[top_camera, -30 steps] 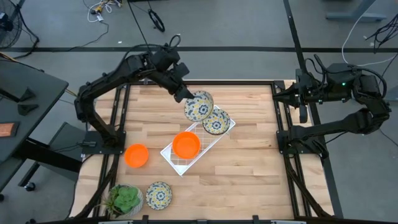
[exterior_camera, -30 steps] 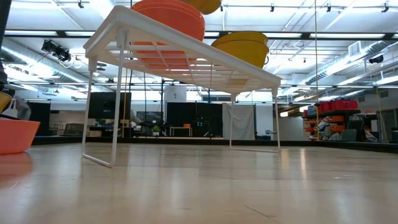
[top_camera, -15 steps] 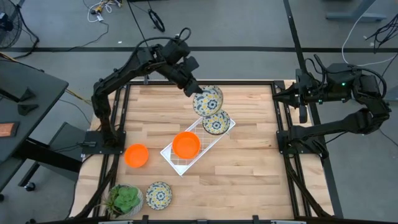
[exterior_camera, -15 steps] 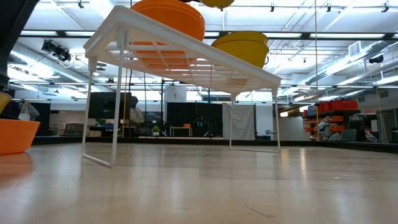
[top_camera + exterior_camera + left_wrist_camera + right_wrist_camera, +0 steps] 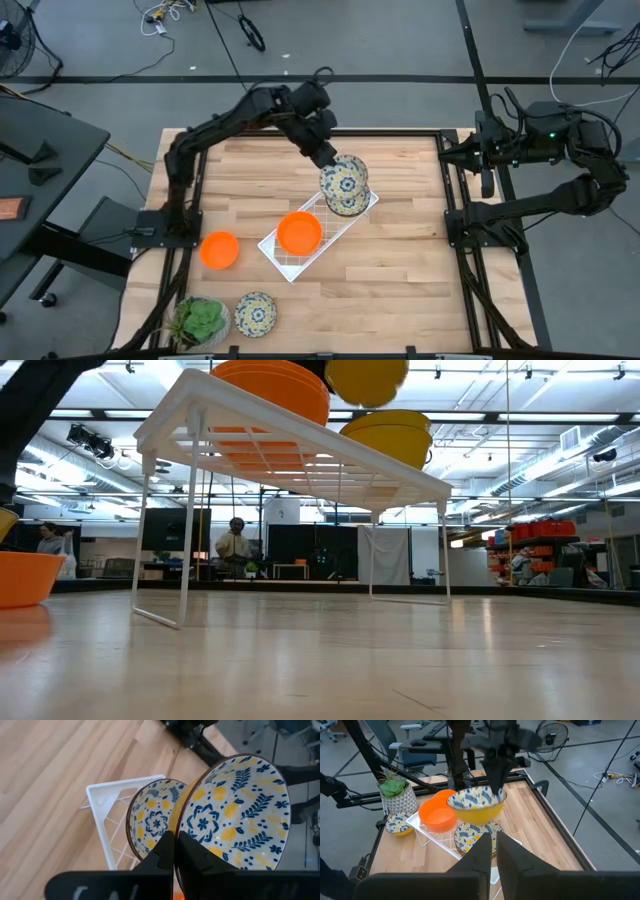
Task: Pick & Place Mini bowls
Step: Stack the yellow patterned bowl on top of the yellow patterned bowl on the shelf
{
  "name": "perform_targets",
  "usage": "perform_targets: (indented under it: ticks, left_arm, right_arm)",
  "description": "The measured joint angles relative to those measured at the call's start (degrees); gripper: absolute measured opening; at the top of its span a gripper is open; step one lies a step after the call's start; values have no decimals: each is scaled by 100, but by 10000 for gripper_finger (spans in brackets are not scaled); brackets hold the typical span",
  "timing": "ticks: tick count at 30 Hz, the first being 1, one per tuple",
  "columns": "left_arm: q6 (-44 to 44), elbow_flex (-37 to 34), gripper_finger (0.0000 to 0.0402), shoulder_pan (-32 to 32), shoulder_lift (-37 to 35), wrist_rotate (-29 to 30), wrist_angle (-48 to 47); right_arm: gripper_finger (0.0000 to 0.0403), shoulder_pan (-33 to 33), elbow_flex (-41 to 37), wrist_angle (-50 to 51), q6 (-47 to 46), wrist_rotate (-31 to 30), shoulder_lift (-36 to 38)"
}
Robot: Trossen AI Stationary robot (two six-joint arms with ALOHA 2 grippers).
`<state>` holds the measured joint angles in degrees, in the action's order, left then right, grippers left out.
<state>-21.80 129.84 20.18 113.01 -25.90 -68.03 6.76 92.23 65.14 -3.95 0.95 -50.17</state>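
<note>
We are watching the left gripper [image 5: 330,160] pinching a floral-patterned white mini bowl [image 5: 344,180], seemingly just above another patterned bowl [image 5: 152,822] on the white wire rack [image 5: 285,262].

The left gripper [image 5: 327,158] holds a floral mini bowl [image 5: 343,180] by its rim, right above a second floral bowl [image 5: 347,203] sitting on the wire rack [image 5: 279,256], with an orange mini bowl [image 5: 299,232] on the rack's other end. Off the rack's left sit another orange bowl [image 5: 219,249], a third floral bowl [image 5: 255,313] and the potted plant [image 5: 200,320] beside it; the right gripper [image 5: 487,183] waits over the table's right side.
</note>
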Motion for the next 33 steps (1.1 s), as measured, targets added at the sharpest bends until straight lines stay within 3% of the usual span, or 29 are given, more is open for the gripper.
perform_targets:
  ticks: [33]
  left_arm:
    - [302,-1,7,-183,757,175,-104]
  right_arm:
    - [32,0,0,0,0,0,-1]
